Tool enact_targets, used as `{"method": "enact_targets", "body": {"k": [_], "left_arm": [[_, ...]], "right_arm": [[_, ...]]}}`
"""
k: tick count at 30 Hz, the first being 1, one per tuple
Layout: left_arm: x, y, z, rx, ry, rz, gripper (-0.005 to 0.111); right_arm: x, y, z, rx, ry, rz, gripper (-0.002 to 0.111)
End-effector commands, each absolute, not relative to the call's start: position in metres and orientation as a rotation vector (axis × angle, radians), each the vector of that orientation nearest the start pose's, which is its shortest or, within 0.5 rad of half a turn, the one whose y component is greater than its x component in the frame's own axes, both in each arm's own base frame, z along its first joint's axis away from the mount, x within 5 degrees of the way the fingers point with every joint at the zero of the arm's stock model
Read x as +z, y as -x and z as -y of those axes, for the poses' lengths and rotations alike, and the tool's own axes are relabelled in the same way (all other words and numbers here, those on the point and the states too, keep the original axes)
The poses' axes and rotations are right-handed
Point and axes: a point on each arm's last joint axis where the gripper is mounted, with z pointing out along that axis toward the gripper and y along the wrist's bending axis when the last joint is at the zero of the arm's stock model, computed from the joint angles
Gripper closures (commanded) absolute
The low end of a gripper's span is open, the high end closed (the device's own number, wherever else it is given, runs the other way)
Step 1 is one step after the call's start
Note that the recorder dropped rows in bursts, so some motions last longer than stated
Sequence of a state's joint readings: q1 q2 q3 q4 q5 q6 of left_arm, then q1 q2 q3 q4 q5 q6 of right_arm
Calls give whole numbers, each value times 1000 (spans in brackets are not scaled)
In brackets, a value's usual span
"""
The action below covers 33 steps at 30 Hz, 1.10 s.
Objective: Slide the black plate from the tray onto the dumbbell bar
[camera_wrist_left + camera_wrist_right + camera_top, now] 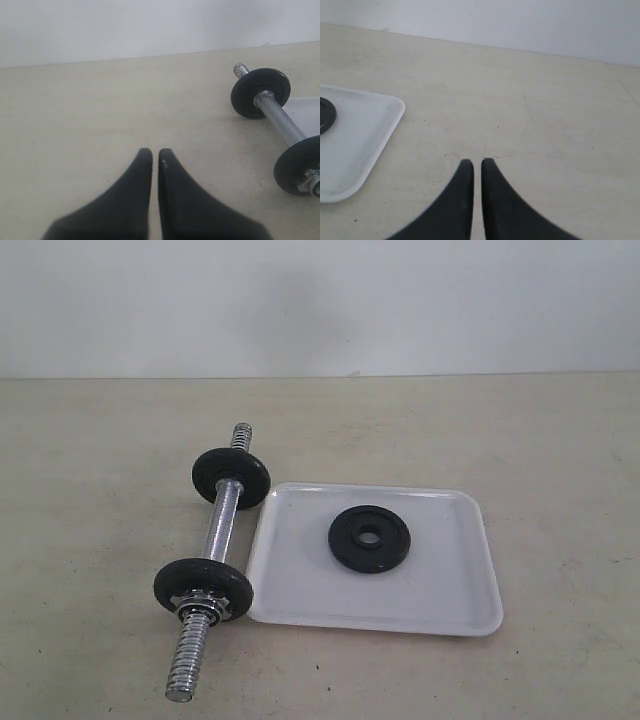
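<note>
A plain pale wall [320,300] backs a beige desk [90,440], and neither arm shows in the exterior view. The biggest thing on the desk is the tray [440,590], white and shallow, lying right of centre. Just beside its left edge lies the dumbbell bar [224,515]. Its long axis runs from the camera side away toward the wall, leaning a little right at the far end. Two small discs [231,478] sit on it, the nearer one backed by a collar nut [203,605], and a long threaded end sticks out free on the near side. The black plate [369,538] lies flat in the tray, about the middle, alone there.

My right claw [477,162] has its tips together, empty, over bare desk. The tray and a sliver of the plate lie off to one side of it, so I judge that arm the nearer for the pick. My left claw [155,152] is likewise pressed together and empty, with the bar off to its side.
</note>
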<state>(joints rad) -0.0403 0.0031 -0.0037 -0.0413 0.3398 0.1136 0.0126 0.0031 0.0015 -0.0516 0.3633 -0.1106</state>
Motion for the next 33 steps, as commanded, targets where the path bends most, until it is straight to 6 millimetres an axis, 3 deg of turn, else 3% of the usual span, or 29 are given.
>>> {"method": "enact_targets", "body": {"k": [1, 20, 25, 33], "left_arm": [[183, -54, 3, 7, -108, -1818, 102], [183, -54, 3, 7, -108, -1818, 102], [183, -54, 3, 7, -108, -1818, 102], [183, -54, 3, 7, -108, -1818, 102]], "right_arm": [[180, -53, 1, -124, 144, -1843, 104], [184, -54, 1, -145, 167, -1798, 104], [202, -56, -1, -59, 75, -1601, 104], [225, -54, 0, -58, 59, -1352, 104]]}}
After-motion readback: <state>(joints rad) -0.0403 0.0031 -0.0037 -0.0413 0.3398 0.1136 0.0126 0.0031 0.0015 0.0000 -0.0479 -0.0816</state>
